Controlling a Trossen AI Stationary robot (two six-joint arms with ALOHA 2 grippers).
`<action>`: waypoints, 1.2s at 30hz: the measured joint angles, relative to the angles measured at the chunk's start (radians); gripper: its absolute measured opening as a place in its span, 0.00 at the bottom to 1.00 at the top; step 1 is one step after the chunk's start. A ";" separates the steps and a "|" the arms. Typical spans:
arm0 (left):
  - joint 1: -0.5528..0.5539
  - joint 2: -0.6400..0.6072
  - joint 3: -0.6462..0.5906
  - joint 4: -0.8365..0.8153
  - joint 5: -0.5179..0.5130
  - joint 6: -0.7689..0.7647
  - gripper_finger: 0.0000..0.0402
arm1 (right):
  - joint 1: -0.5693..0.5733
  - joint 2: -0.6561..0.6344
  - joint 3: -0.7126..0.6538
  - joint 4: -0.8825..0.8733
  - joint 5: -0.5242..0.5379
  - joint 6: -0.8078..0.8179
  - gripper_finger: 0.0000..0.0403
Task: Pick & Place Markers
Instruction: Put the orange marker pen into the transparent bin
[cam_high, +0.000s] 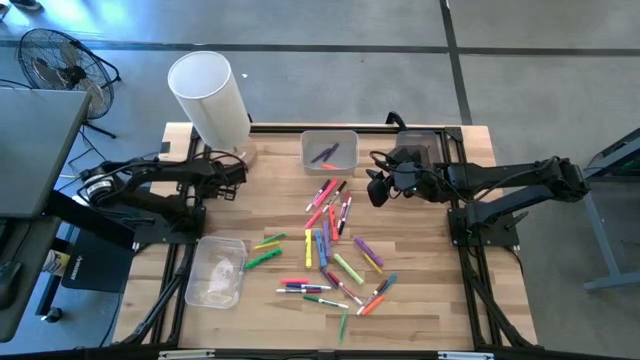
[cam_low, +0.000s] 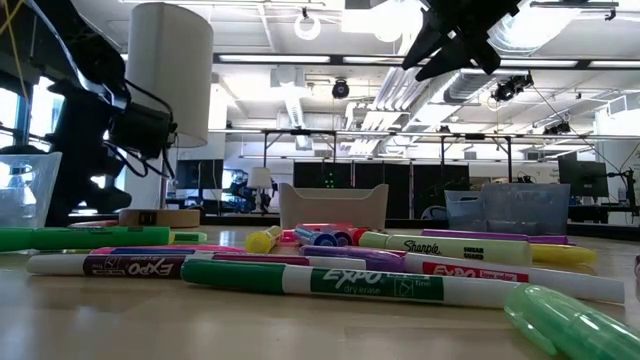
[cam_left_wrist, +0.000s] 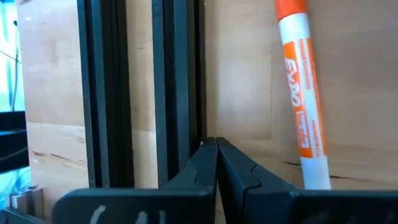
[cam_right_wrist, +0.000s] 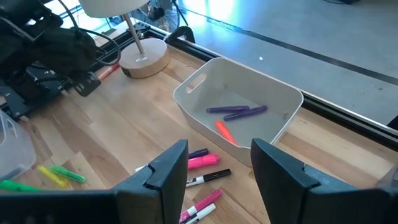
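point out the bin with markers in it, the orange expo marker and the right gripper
bin (cam_right_wrist: 283, 99): right wrist view, bare far wall.
orange expo marker (cam_left_wrist: 301, 99): left wrist view, middle of its white barrel.
right gripper (cam_right_wrist: 219, 167): right wrist view, open, midway between its fingertips.

Pink, red, green, yellow, purple and blue markers (cam_high: 330, 250) scattered over pale wood-grain counter (cam_high: 420, 300); two purple, one orange inside grey bin (cam_right_wrist: 283, 102).

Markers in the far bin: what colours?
Two purple, one orange markers, clearest in the right wrist view.
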 joint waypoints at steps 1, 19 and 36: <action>0.001 0.001 0.018 -0.015 0.023 -0.005 0.00 | 0.000 0.000 0.000 0.000 0.000 0.000 0.41; -0.049 -0.041 0.122 -0.022 0.101 -0.061 0.03 | 0.000 0.000 0.000 -0.001 -0.030 0.016 0.41; -0.046 -0.067 0.057 0.042 0.069 -0.099 0.29 | 0.000 0.000 0.000 -0.003 -0.030 0.016 0.41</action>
